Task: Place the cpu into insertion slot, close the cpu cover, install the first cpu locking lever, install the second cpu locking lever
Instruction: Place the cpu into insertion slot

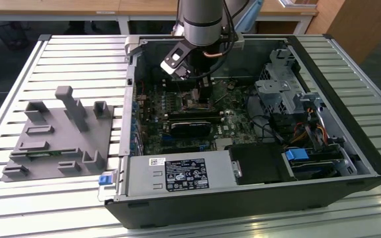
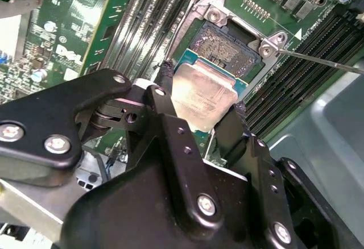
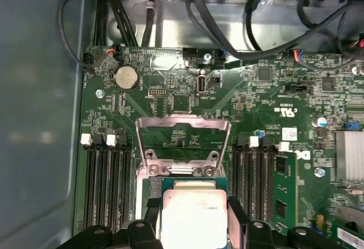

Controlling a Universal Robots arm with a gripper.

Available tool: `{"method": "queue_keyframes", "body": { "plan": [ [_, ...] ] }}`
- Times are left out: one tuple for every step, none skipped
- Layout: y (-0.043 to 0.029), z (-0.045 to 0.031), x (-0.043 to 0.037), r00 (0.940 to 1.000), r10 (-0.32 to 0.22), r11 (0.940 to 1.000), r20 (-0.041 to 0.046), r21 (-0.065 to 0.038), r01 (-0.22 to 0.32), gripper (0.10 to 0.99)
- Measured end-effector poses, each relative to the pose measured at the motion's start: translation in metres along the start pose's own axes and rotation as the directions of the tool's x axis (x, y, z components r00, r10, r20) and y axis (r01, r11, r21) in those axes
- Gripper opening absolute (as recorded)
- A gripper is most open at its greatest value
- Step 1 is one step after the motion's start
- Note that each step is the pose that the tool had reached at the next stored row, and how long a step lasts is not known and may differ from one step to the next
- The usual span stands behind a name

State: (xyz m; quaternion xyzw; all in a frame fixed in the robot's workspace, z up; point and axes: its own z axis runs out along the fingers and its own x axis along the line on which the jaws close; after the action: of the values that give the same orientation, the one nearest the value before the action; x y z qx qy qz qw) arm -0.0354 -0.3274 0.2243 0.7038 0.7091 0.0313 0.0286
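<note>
Black jaws around flat silver-tan cpu [image 2: 203, 94]

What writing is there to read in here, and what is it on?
Dark label on the grey metal box: too small to read.
White sticker on the motherboard: blurred.
Motherboard print: white UL logo; tiny codes, too small.
cpu in the claw: no readable text.

The computer case [image 1: 349, 148] lies open on the worktop [image 1: 58, 54], with a parts holder [image 1: 58, 139] beside it at the exterior view's left. Inside, the end effector [image 2: 202, 95] holds the cpu [image 3: 193, 215] between its fingers right at the insertion slot [image 2: 227, 53]; whether they touch I can't tell. The cpu cover [image 3: 182, 123] stands raised beyond the slot, and memory slots [image 3: 108, 186] run along both sides.
</note>
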Motion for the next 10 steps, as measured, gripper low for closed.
{"method": "queue_keyframes", "body": {
  "plan": [
    [-0.0002,0.0015,0.0007,1.0000,0.000,1.0000,0.0000,0.000,0.000,0.541],
    [-0.0003,0.0030,0.0014,1.0000,0.000,1.0000,-0.0001,0.000,0.000,0.541],
    [-0.0004,0.0044,0.0019,1.0000,0.000,1.0000,-0.0001,0.000,0.000,0.541],
    [-0.0006,0.0058,0.0024,1.0000,0.000,1.0000,-0.0001,0.000,0.000,0.541],
    [-0.0008,0.0071,0.0026,1.0000,0.000,1.0000,-0.0001,0.000,0.000,0.541],
    [-0.0009,0.0085,0.0027,1.0000,0.000,1.0000,-0.0001,0.000,0.000,0.541],
    [-0.0013,0.0096,0.0029,1.0000,0.000,1.0000,-0.0002,0.000,0.000,0.541],
    [-0.0020,0.0106,0.0031,1.0000,0.000,1.0000,-0.0001,0.000,0.000,0.541],
    [-0.0023,0.0113,0.0031,1.0000,0.000,1.0000,0.0000,0.000,0.000,0.541],
    [-0.0025,0.0118,0.0031,1.0000,0.000,1.0000,0.0007,0.000,0.000,0.541]
  ]
}}
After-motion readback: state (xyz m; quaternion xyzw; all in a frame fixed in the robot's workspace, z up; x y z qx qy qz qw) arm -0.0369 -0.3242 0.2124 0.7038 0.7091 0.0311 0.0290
